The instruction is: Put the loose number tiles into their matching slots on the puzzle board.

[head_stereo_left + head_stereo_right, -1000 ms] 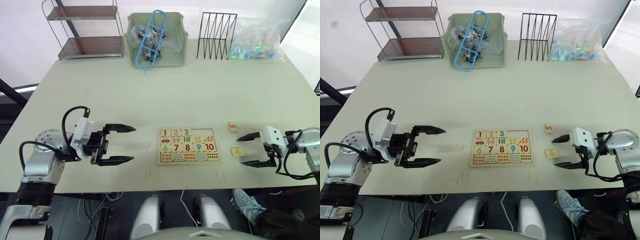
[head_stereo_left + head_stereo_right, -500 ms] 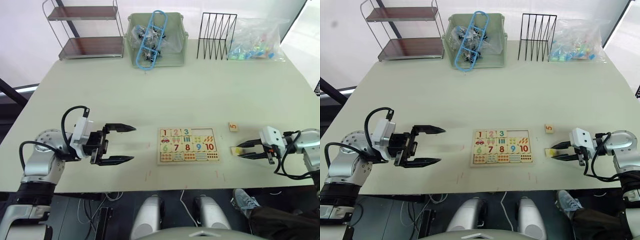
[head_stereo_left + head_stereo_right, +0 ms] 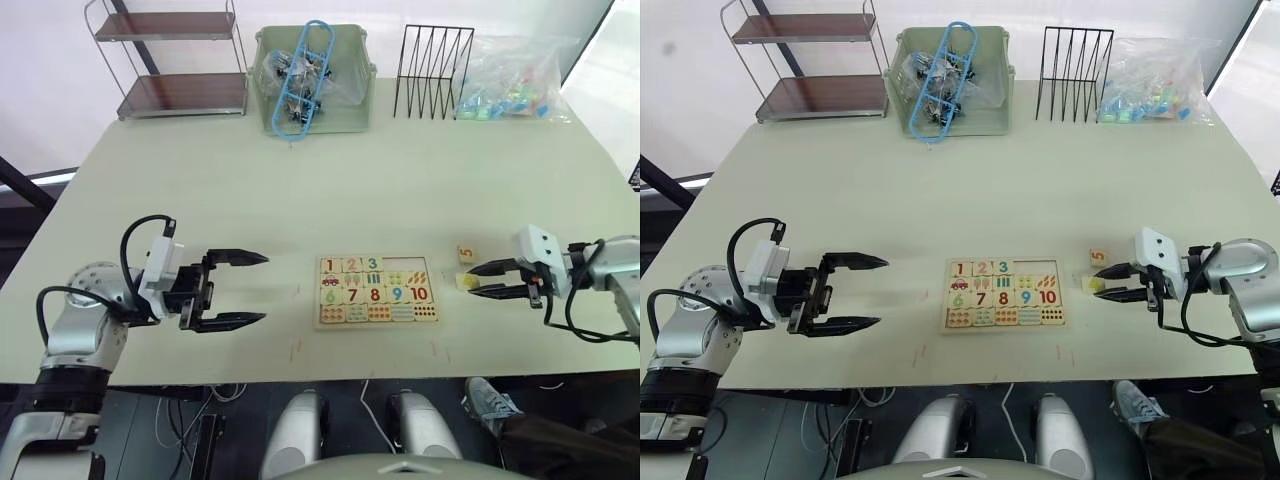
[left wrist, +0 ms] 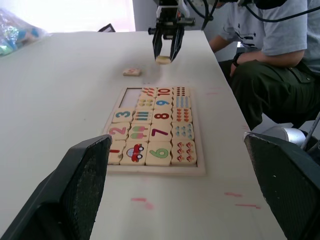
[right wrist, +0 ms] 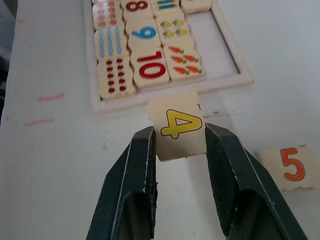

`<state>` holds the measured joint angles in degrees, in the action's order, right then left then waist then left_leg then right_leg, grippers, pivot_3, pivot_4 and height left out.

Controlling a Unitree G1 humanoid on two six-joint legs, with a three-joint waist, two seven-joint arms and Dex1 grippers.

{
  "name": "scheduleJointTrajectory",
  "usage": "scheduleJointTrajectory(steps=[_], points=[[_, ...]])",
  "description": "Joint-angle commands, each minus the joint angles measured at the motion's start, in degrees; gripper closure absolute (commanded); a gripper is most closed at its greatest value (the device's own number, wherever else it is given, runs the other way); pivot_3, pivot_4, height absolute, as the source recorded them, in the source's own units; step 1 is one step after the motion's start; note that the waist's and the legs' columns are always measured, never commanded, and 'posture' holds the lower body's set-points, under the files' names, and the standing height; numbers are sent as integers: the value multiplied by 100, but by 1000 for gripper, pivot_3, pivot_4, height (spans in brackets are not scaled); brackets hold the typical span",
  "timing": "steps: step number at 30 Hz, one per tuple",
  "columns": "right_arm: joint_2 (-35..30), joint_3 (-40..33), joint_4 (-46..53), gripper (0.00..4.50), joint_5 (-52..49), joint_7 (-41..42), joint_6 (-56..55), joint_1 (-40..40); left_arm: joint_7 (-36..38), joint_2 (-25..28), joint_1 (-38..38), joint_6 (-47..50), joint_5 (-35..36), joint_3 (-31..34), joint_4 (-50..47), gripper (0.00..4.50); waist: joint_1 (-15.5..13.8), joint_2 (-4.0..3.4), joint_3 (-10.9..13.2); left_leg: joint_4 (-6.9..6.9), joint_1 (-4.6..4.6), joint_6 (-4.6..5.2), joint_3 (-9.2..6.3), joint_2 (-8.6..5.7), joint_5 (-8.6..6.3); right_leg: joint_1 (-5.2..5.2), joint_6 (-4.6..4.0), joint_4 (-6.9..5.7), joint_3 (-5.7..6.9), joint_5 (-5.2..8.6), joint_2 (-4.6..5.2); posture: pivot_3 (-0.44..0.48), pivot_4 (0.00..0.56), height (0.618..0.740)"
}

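The left gripper (image 3: pixel 243 288) hangs over bare table (image 3: pixel 300 190) well to the left of the puzzle board (image 3: pixel 377 291), its two fingers spread wide with nothing between them; in my judgement it is parked there to leave the board free for the other arm. On the puzzle board the top row carries tiles 1, 2 and 3 seated at its left end, and the two matching slots (image 3: pixel 409 264) at the right end of that row are bare. The lower rows, with the numbers 6 to 10, pictures and dots, appear full. Just to the right of the board, the right gripper (image 5: pixel 177 137) is clamped on the 4 tile (image 5: pixel 178 125), one finger against each side edge, the yellow digit facing up and the tile held roughly level. The tile sits close beyond the board's right edge; whether it rides clear of the table cannot be settled. The side grip seems chosen so the tile can be lowered flat into a recess. The 5 tile (image 3: pixel 466 254) lies loose on the table, near the gripper and untouched. Judged from the layout, the 4 tile is bound for the first empty slot beside the 3, and the 5 remains to be done.
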<state>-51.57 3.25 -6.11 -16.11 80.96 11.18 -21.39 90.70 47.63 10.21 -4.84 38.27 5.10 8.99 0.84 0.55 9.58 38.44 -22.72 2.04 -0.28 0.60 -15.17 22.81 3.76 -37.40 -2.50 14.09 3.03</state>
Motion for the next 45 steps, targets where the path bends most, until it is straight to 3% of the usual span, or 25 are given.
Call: scheduleJointTrajectory(steps=[1, 13, 28, 45], points=[[-71, -72, 434, 3620, -109, -206, 575, -340, -57, -56, -184, -44, -21, 312, -185, 0, -1, -1, 0, 0, -1, 0, 1, 0, 0, 2, 0, 0, 0, 0, 1, 0, 150, 740], [96, 1017, 369, 3620, 798, -396, 1285, -1676, -943, -369, -968, 256, -80, 691, -1253, 0, -4, -1, 1, -1, -22, 0, 6, -1, 0, 28, 1, -3, -3, -1, 11, 0, 150, 740], [603, 2469, 418, 3620, 1834, -420, 3094, -3160, -1831, -577, -1784, 511, -49, 1069, -2126, 0, 8, -1, 1, -4, -23, -1, 4, -1, 0, 32, -3, -3, -1, 0, 16, 0, 150, 740], [1312, 3005, 808, 3620, 1905, -676, 4193, -3483, -1901, -542, -1721, 603, -101, 985, -2251, 0, 10, -2, 2, -9, -31, -2, 3, -3, -1, 42, -5, -4, 2, 0, 22, 0, 150, 740]])
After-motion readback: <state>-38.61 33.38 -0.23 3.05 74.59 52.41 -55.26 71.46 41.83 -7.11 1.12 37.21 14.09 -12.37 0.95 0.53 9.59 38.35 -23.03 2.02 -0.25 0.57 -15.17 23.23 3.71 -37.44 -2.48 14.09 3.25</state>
